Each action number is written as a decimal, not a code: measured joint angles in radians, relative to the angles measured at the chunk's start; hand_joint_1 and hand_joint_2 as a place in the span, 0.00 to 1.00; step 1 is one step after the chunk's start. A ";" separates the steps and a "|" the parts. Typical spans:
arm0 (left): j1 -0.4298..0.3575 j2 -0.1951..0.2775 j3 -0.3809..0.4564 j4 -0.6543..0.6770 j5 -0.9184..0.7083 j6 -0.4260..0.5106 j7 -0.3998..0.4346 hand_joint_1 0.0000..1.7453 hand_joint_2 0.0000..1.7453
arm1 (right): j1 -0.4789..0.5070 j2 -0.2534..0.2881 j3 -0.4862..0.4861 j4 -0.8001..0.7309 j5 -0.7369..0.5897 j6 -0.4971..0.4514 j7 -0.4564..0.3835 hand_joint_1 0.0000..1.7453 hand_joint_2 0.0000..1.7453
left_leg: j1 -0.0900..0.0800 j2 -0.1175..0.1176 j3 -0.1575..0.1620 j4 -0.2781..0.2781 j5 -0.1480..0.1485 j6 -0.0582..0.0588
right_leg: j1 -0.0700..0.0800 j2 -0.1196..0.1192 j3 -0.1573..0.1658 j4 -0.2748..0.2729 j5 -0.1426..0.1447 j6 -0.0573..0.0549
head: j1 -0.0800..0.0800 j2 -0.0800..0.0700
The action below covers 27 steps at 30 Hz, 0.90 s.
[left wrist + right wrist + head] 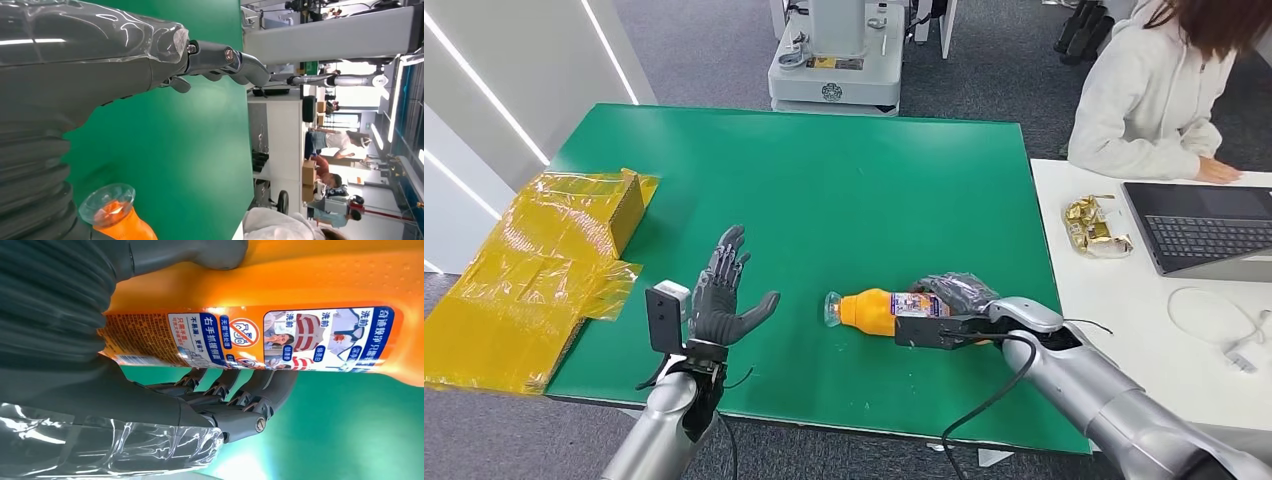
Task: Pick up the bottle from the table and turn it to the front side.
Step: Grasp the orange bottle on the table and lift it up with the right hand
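table centre, far half: bare green | left edge: yellow box | right: person

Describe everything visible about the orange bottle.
The orange bottle looks like plastic, with a clear cap at its neck and a printed label of blue, white and red panels with Chinese text. It lies on its side on the green table, cap toward the left hand. The right hand grips its labelled body, fingers wrapped around it.

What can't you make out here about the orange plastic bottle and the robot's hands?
- Orange plastic bottle: base end hidden under the right hand in the head view.
- Its label: partly covered by the right hand in the right wrist view; small print unreadable.
- Left hand: fingers partly hidden behind one another in the left wrist view.
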 joint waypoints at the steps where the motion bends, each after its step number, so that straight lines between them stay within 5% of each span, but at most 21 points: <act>1: 0.002 -0.001 0.000 0.000 -0.001 -0.002 0.001 0.00 1.00 | -0.001 -0.002 0.003 0.000 -0.004 -0.001 -0.001 1.00 1.00 | 0.000 0.000 0.000 0.000 0.000 0.000 | 0.000 0.000 0.000 0.000 0.000 0.000 | 0.000 0.000; 11: 0.016 -0.006 0.004 -0.001 -0.010 -0.006 0.006 0.00 1.00 | 0.017 -0.016 -0.001 -0.005 -0.090 -0.038 -0.041 1.00 1.00 | 0.000 0.000 0.001 0.001 0.000 0.000 | 0.000 0.000 0.002 0.000 0.000 0.000 | 0.000 0.000; 17: 0.022 -0.006 0.013 -0.001 -0.025 -0.006 0.005 0.00 1.00 | 0.106 -0.038 -0.090 -0.067 -0.229 -0.092 -0.125 1.00 1.00 | 0.000 -0.001 0.001 0.001 -0.001 0.001 | 0.000 -0.001 0.002 0.000 0.000 0.000 | 0.000 0.000; 27: 0.025 -0.007 0.024 -0.001 -0.033 -0.014 -0.001 0.00 1.00 | 0.194 -0.048 -0.178 -0.153 -0.167 -0.116 -0.108 1.00 1.00 | 0.000 0.000 0.001 0.000 -0.001 0.001 | 0.000 0.000 0.002 -0.001 0.000 0.000 | 0.000 0.000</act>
